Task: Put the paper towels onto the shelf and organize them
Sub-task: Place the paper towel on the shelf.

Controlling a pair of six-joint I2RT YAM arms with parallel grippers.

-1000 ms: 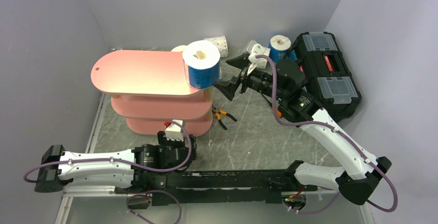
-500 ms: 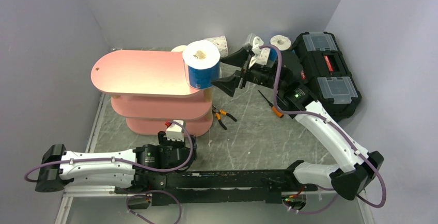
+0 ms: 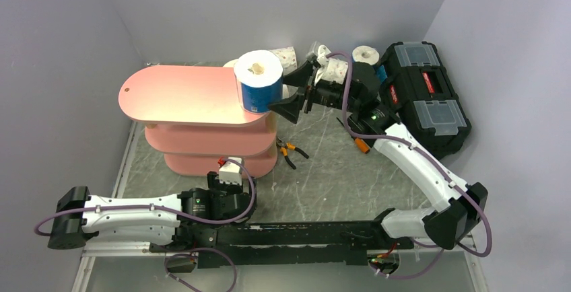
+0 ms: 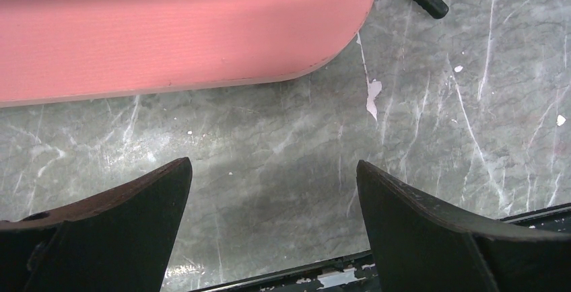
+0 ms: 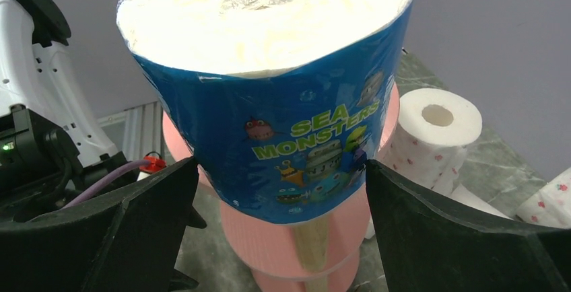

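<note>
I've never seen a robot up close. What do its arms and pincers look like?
The left arm and right arm have smooth white shells between chunky black joints, each trailed by a looping purple cable. A small green light glows on the left one. A white block sits on the left wrist. Each end effector has two matte black, wedge-shaped fingers.

Black toolbox [image 3: 424,97] far to my right, near wall [image 3: 512,50], clear-lidded compartments on top. Orange-handled pliers [image 3: 291,151] flat on grey marbled surface [image 3: 323,177]. Orange screwdriver [image 3: 361,145] handle between pliers and toolbox, dark shaft visible. Surface scratched, flecked white.
</note>
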